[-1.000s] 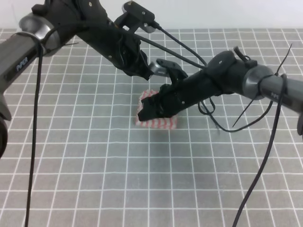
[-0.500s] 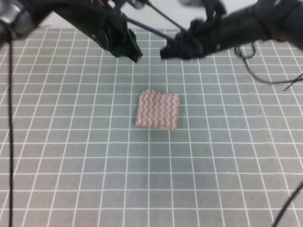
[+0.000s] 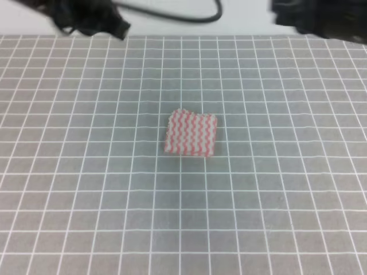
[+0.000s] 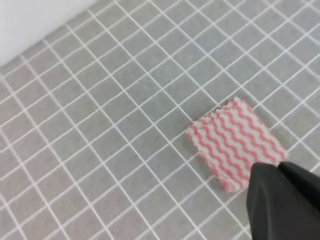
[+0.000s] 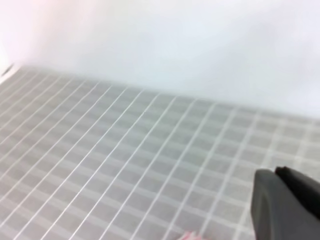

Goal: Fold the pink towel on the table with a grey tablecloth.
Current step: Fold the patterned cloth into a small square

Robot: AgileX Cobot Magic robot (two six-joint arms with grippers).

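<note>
Your left gripper (image 4: 282, 200) shows in the left wrist view only as a black finger mass in the lower right corner. A thin seam runs between the two fingers with no gap, so the jaws read as closed and hold nothing. In the high view that arm is a blurred dark shape at the top left edge (image 3: 92, 23), well apart from the cloth.

Your right gripper (image 5: 287, 202) looks much the same in its own wrist view: black fingers low right, pressed together along a narrow line, nothing between them. In the high view it is a dark blur at the top right corner (image 3: 321, 20) (too smeared to read the jaws there).

The thin pink-and-white wavy-striped towel (image 3: 191, 133) lies flat near the middle of the table with a grey tablecloth (image 3: 86, 189), the cloth printed with a grid of thin white lines. The towel forms a compact, roughly square packet, about two grid squares wide. Its zigzag stripes run top to bottom in the high view. Its pinked, toothed edge shows along the top and left sides (image 4: 235, 142). The bottom edge looks slightly thicker, with a faint shadow. Neither gripper touches it.

In the right wrist view only a sliver of pink shows at the bottom edge (image 5: 192, 236); a plain white wall (image 5: 175, 40) stands beyond the table's far edge.
</note>
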